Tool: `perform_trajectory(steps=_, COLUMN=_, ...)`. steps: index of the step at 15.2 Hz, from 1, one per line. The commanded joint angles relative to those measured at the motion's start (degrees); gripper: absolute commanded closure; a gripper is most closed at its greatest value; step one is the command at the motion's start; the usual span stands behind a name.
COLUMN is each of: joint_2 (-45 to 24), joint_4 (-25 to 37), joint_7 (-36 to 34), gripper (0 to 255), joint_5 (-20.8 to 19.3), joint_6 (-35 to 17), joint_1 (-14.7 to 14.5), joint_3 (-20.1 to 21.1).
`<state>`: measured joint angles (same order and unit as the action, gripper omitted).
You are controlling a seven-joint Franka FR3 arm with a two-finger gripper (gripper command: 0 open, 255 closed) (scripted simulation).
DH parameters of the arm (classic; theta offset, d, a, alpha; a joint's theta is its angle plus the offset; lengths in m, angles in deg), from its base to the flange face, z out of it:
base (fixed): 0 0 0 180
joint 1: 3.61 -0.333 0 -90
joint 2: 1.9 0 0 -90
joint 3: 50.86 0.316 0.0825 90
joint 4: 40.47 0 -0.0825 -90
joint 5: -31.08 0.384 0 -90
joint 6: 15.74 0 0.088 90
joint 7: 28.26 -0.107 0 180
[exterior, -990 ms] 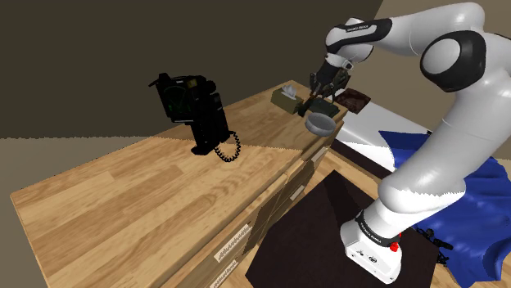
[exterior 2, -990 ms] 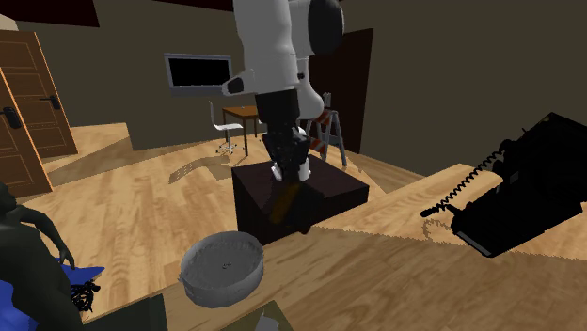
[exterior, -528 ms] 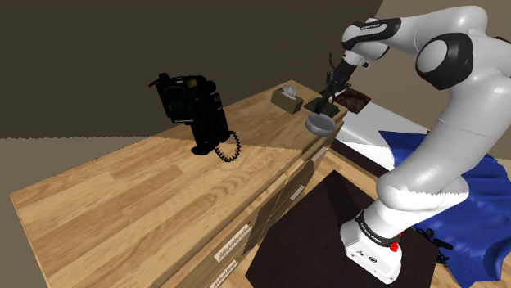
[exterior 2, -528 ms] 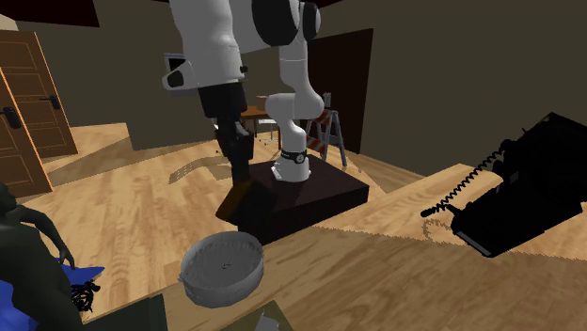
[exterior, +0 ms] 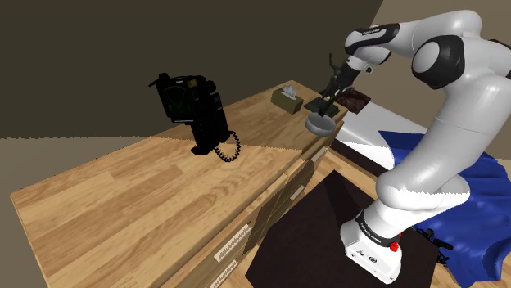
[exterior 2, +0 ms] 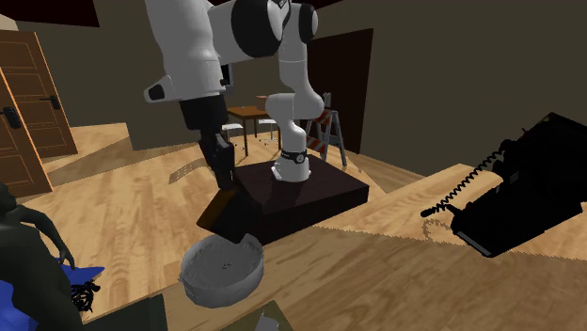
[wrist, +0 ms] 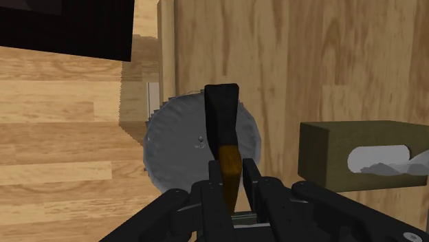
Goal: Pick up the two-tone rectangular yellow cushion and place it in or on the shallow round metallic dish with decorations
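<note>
Cushion (wrist: 222, 117), dark over brownish-yellow, hangs edge-on over the grey dish (wrist: 175, 148), clenched at one end by the tool (wrist: 232, 182). Let go this upright, it could topple across the rim onto the table (wrist: 289, 55), perhaps toward the tissue box (exterior: 287, 99) at the dish's ten o'clock in the shoulder view.

no legible text, number or sign in any view.

dark lettering on the white arm link (exterior: 370, 31) just behind the all-black two-finger gripper (exterior: 328, 94): too small to read.

more dark lettering on the white base collar of the arm (exterior: 373, 232), far below the gripper: unreadable.

pale label strips (exterior: 232, 243) on the light wooden drawer fronts (exterior: 270, 209), well away from the gripper, down toward the shoulder camera: marks present, cannot be deciphered.
</note>
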<state>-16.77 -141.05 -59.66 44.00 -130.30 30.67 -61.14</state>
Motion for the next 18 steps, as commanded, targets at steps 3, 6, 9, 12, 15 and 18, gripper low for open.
perform_trajectory(steps=3, joint_2=-1.12, joint_4=-1.66, joint_7=0.75, gripper=255, joint_5=0.51, joint_6=-2.72, joint_1=0.10, joint_3=0.10)
perform_trajectory(steps=6, joint_2=-1.97, joint_4=-2.83, joint_7=1.23, gripper=255, joint_5=0.89, joint_6=-4.69, joint_1=0.13, joint_3=0.21)
perform_trajectory(steps=9, joint_2=-2.91, joint_4=-3.89, joint_7=1.73, gripper=255, joint_5=1.31, joint_6=-6.63, joint_1=0.17, joint_3=0.34)
perform_trajectory(steps=12, joint_2=-3.94, joint_4=-4.83, joint_7=2.25, gripper=255, joint_5=1.77, joint_6=-8.54, joint_1=0.22, joint_3=0.49)
perform_trajectory(steps=15, joint_2=-5.08, joint_4=-5.67, joint_7=2.80, gripper=255, joint_5=2.26, joint_6=-10.45, joint_1=0.30, joint_3=0.66)
perform_trajectory(steps=18, joint_2=-5.08, joint_4=-5.67, joint_7=2.80, gripper=255, joint_5=2.28, joint_6=-10.45, joint_1=0.27, joint_3=0.63)
